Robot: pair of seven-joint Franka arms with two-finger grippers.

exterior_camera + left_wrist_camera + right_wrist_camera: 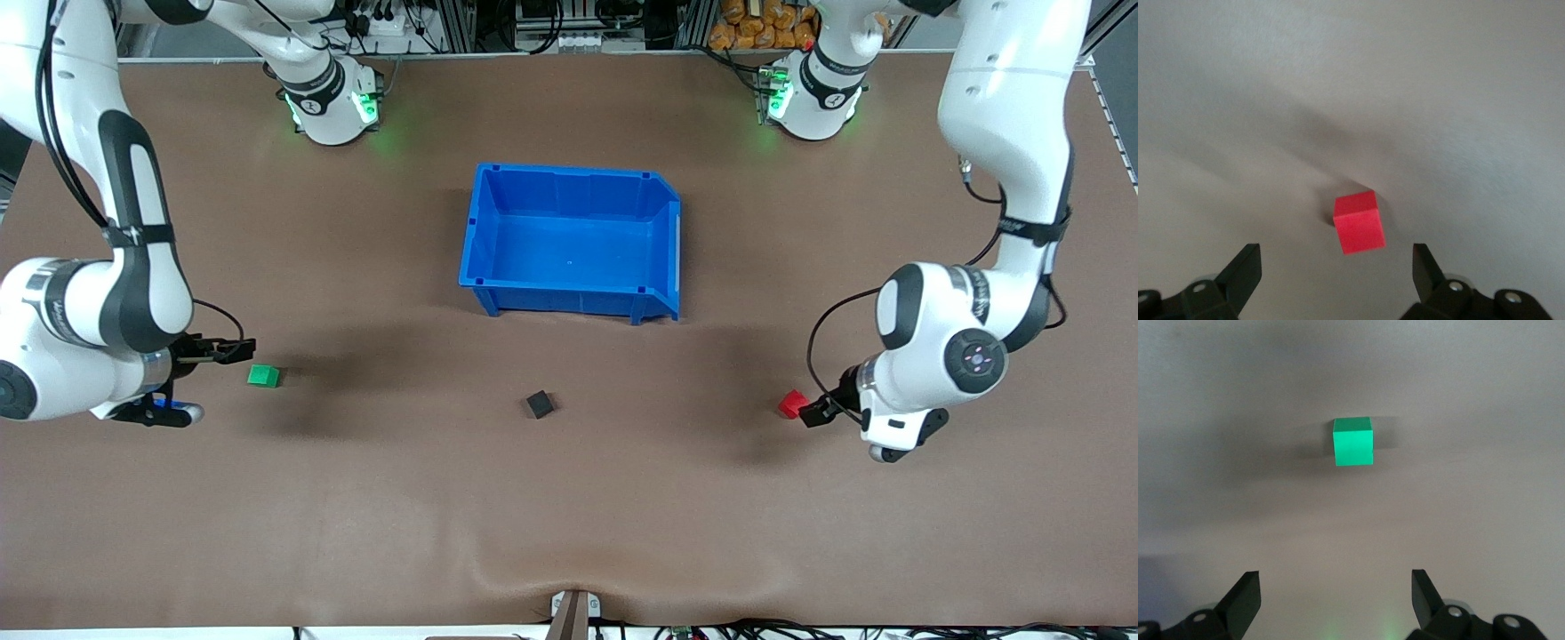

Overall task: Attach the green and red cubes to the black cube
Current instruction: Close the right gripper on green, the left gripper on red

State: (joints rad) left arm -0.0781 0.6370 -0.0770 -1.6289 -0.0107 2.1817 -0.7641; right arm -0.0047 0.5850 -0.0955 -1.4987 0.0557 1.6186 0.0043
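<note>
Black cube sits on the brown table, nearer the front camera than the blue bin. Green cube lies toward the right arm's end, red cube toward the left arm's end.

Left wrist view: left gripper spread wide, holding nothing, red cube just ahead of its fingertips.

Right wrist view: right gripper spread wide, holding nothing, green cube well clear of it.

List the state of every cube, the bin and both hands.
green cube: loose on table, ungripped
red cube: on table, ungripped
black cube: alone, nothing attached
blue bin: upright, empty
left hand: open, at red cube
right hand: open, facing green cube
</note>
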